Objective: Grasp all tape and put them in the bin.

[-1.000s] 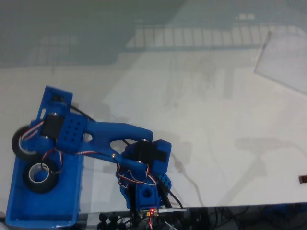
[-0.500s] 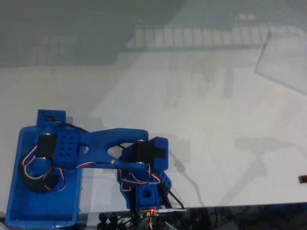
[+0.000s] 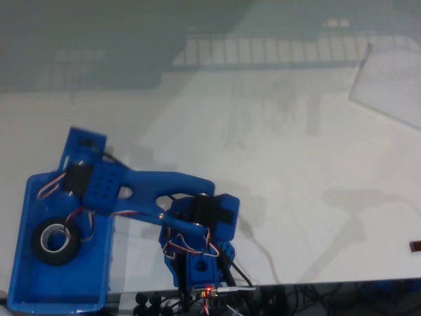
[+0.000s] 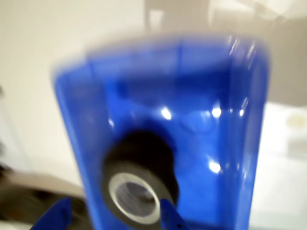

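Tape [image 3: 54, 240] lies flat inside bin [image 3: 99, 263]: light, stiff ring; grip across its rim. Hand part open and empty.

Pale glossy tabletop with a few stray things at its edges

In the fixed view the white, reflective tabletop [image 3: 276, 164] carries a clear, flat plastic sheet [image 3: 391, 82] at its upper right corner, a small dark object [image 3: 416, 246] cut off by the right edge, and a tangle of black cables [image 3: 276, 301] along the near edge.
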